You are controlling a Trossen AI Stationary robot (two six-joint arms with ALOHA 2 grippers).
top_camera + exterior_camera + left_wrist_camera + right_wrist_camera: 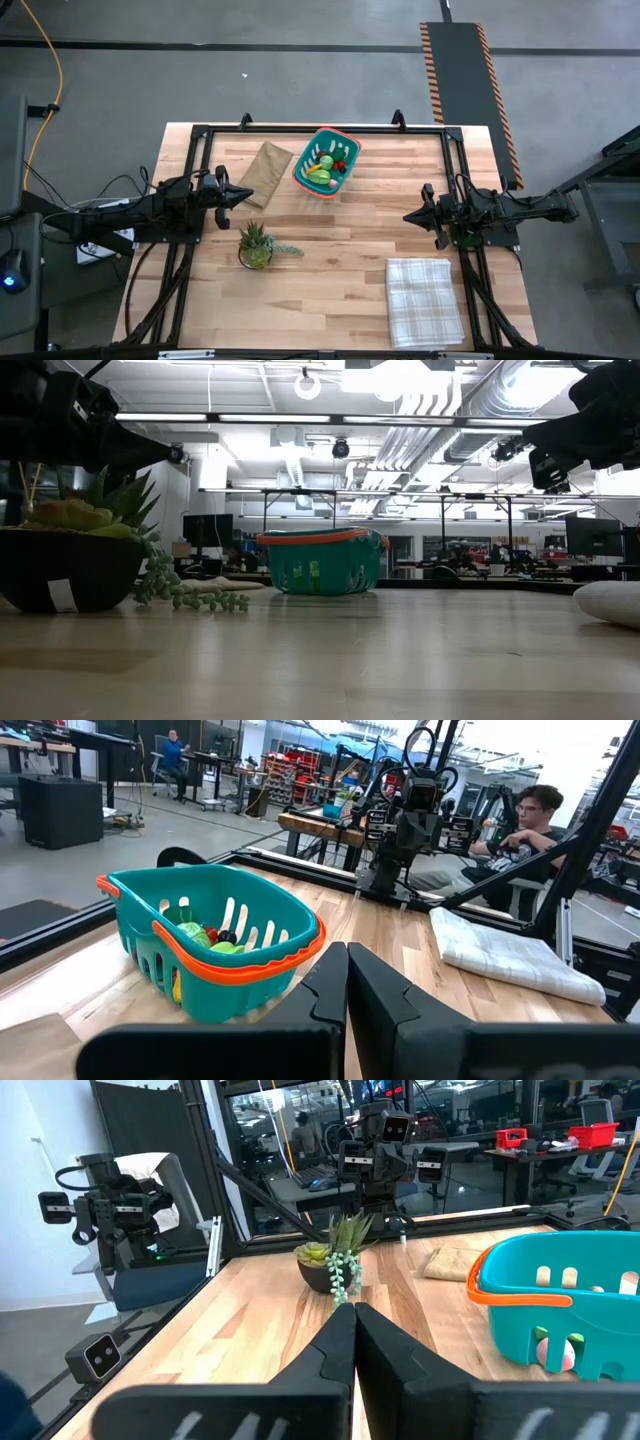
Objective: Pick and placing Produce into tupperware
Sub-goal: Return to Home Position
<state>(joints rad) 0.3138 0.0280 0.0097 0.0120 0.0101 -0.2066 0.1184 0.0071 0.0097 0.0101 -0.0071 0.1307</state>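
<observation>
Evidently the packing looks finished. High view: the produce [322, 165] sits inside the tupperware [298, 172], which lies between the left tool [240, 193] and right tool [412, 215], beyond both, its long axis slanting across the worktop [340, 260]. Low view: it stands upright. Left wrist view: that tool is pinched closed and empty. Right wrist view: likewise. Next, I judge, the arms only need parking.
</observation>
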